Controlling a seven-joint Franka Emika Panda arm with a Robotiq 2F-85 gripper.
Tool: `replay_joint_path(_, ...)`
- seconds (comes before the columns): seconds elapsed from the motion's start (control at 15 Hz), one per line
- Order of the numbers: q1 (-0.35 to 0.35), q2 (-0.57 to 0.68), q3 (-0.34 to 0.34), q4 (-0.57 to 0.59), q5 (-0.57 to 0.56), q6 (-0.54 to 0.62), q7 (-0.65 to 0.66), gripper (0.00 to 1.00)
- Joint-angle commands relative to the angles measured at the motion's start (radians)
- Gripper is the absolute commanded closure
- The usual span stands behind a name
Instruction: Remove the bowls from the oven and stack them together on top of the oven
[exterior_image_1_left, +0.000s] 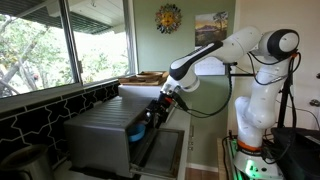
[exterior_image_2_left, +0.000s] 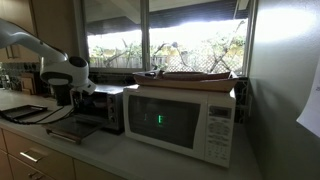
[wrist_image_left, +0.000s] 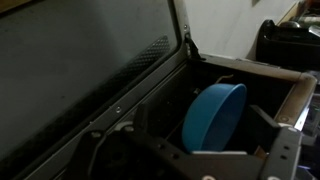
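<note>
The gripper (exterior_image_1_left: 154, 116) is open by the blue bowl (wrist_image_left: 214, 115), which is on edge at the mouth of the oven (exterior_image_1_left: 95, 135), at 7 o'clock from the wrist. The bowl looks light, stiff and slick, so a rim hold may pivot; grip deep. No pink bowl shows

Blue bowl (wrist_image_left: 215, 115): tilted on edge at the open front of the grey oven (exterior_image_1_left: 105, 135), whose door is lowered.
</note>
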Motion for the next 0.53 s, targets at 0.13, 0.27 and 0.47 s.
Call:
replay_joint_path(0.13,0.024,0.050,0.033,-0.002,0.264,0.094,-0.080,0.00)
replay_joint_path(0.27,0.017,0.066,0.050,0.002,0.332,0.106,-0.112,0.00)
replay_joint_path(0.47,0.004,0.088,0.072,0.001,0.371,0.125,-0.114,0.04)
